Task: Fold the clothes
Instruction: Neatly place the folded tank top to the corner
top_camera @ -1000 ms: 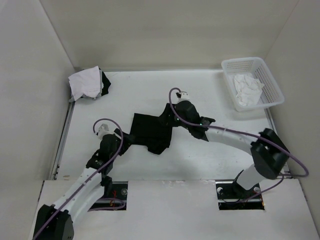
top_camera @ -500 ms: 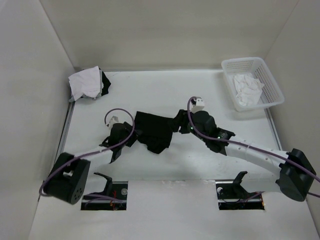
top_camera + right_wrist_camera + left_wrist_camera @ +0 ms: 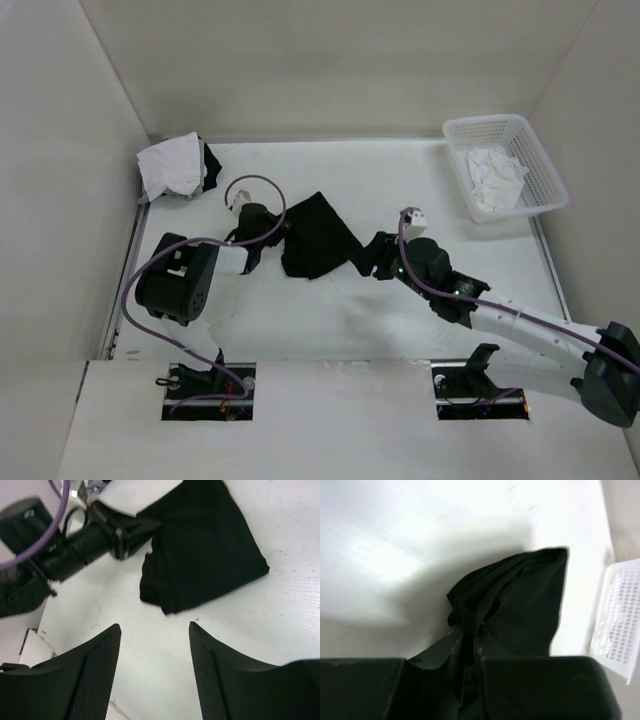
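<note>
Nearest, the right pincer (image 3: 370, 256) stood spread and empty, just off the right edge of the black garment (image 3: 320, 232) on the tabletop (image 3: 430, 190). The left pincer (image 3: 268, 234) was clenched on the garment's bunched left edge, so the free side lay toward the right arm. Farther back sat a pile of clothes (image 3: 172, 166) and the basket (image 3: 548, 165).

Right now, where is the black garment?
In the top view the black garment lies mid-table, its left edge pinched in the left tool, the open right tool just right of it.
</note>
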Controlling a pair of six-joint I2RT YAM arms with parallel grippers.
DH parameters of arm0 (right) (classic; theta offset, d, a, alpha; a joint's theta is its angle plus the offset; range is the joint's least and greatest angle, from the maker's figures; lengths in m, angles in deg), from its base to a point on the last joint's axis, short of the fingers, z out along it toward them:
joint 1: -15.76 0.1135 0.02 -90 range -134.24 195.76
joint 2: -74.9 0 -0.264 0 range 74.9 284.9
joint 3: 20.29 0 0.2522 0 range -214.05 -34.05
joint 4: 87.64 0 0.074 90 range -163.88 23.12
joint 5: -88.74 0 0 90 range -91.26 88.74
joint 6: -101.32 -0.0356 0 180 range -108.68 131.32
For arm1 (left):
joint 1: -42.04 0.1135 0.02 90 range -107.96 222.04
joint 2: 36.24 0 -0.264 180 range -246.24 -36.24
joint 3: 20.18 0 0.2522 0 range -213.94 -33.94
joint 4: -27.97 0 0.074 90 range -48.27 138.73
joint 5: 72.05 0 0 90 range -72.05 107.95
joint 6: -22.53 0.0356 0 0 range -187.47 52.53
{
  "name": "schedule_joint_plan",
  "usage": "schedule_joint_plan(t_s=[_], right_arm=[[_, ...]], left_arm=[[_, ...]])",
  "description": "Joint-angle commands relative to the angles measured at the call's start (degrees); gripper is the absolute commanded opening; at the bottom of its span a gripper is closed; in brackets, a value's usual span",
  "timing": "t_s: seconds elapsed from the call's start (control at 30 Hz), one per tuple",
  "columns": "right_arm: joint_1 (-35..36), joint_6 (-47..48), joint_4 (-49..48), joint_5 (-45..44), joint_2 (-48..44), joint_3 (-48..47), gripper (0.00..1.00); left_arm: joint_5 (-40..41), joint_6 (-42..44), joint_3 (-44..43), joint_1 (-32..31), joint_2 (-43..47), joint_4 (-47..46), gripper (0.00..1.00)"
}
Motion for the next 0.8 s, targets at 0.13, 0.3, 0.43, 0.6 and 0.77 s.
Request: schedule_joint_plan(t_s=[0.13, 0.3, 0.43, 0.6, 0.77], right_arm=[[-5.9, -0.4, -2.6, 0.4, -5.9, 2.4, 0.62], [-9.8, 0.7, -2.5, 3.6, -5.1, 1.0, 0.62], [-10.6, 1.4, -2.7, 4.9, -3.2, -0.2, 0.63], [-10.3, 2.1, -2.8, 6.2, -1.2, -1.5, 0.63], [-9.6, 2.0, -2.6, 6.3, -0.8, -1.7, 0.63]], left_arm=[[-3.0, 10.8, -28.9, 1.2, -6.0, 8.5, 0.0], [-4.2, 17.3, -48.8, 8.4, -7.7, 19.1, 0.0], [-3.2, 18.0, -54.3, 18.0, -6.0, 22.7, 0.0], [-1.3, 6.4, -50.3, 31.1, -8.7, 26.1, 0.09], [-0.5, -4.2, -39.2, 38.8, -9.2, 23.2, 0.4]])
